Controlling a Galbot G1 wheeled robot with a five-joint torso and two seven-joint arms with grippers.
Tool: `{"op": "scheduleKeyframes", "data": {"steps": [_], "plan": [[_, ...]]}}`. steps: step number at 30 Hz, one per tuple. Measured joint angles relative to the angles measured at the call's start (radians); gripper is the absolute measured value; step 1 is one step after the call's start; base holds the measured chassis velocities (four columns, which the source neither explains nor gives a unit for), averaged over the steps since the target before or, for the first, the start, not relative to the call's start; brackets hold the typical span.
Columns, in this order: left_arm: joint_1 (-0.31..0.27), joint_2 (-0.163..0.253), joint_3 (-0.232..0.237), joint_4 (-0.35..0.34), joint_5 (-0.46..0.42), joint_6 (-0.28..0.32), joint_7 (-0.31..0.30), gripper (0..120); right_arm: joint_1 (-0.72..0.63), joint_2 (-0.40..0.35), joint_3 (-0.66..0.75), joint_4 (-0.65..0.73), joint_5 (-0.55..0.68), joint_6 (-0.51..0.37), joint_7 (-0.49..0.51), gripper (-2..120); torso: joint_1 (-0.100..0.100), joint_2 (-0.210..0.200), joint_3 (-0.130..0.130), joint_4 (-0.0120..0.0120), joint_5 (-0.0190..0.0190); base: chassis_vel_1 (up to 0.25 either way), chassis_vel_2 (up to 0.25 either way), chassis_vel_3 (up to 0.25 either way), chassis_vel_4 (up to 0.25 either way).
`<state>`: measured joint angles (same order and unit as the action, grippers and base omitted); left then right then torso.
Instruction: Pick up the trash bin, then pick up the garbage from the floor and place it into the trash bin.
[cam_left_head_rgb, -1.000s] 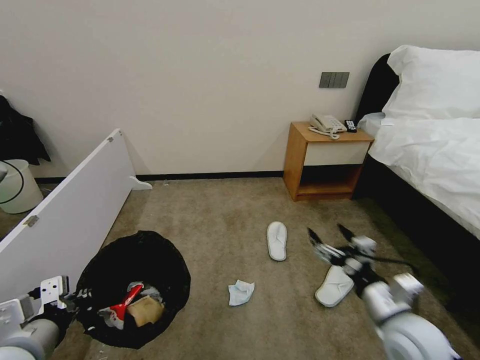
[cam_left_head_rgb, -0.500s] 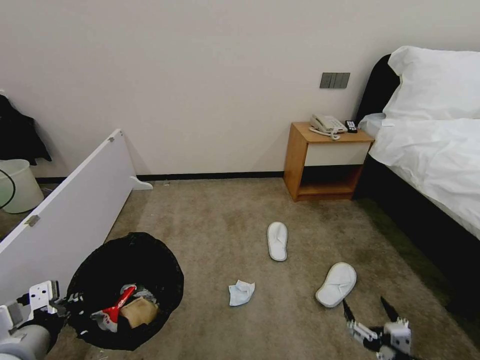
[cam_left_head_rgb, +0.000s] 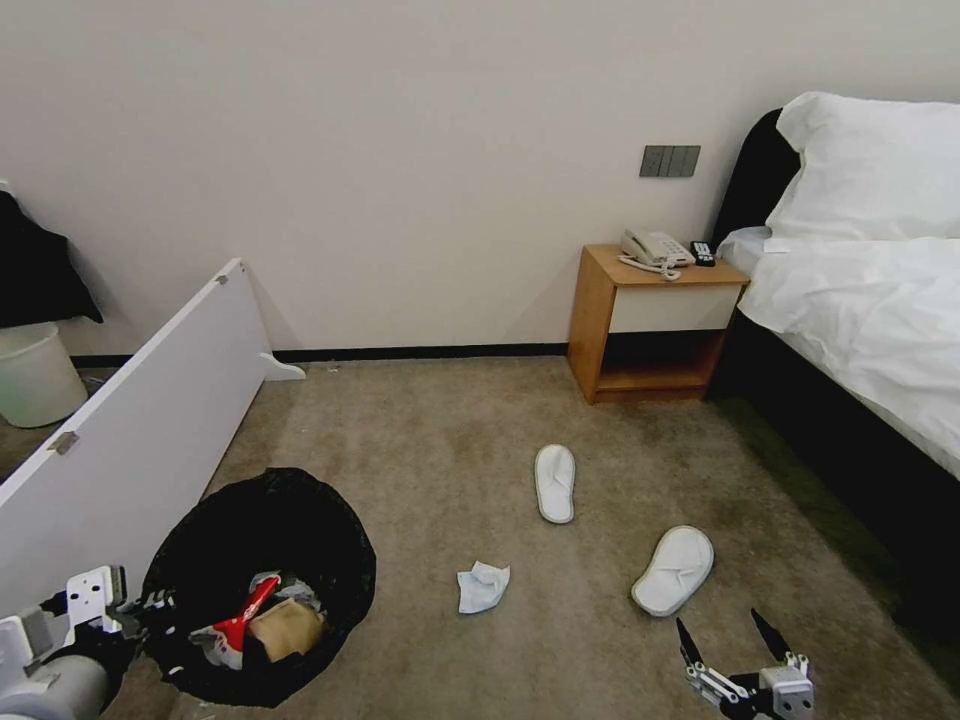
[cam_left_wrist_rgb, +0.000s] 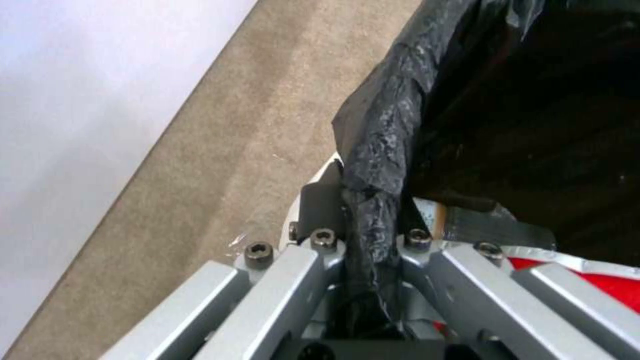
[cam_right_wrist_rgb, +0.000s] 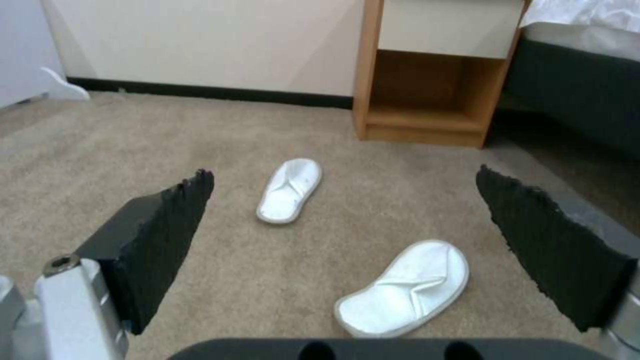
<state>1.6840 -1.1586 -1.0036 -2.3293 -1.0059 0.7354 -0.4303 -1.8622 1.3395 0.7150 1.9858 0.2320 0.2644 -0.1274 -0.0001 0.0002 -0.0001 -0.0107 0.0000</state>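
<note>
With the left gripper (cam_left_wrist_rgb: 370, 235) clamped on the rim of the bin (cam_left_head_rgb: 262, 585) at the robot's left, the collection step applies: the right gripper (cam_left_head_rgb: 733, 647), fingers spread, hangs just short of the near slipper (cam_left_head_rgb: 674, 568), which needs a descent to grasp.

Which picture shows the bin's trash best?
The head view: it looks down into the trash bin, showing the red and brown garbage inside. The left wrist view shows just the bag-covered rim pinched by the left gripper and some red.
</note>
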Motion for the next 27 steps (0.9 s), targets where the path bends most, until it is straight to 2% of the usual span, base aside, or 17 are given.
{"op": "scheduleKeyframes", "data": {"steps": [27], "plan": [[-0.020, 0.004, 0.003, 0.016, -0.005, 0.000, 0.000, 2, 0.015, -0.013, -0.014, -0.029, 0.018, -0.002, -0.016, 100, 0.000, 0.000, 0.000, 0.0000, 0.0000, -0.017, 0.018, 0.020, -0.014]]}}
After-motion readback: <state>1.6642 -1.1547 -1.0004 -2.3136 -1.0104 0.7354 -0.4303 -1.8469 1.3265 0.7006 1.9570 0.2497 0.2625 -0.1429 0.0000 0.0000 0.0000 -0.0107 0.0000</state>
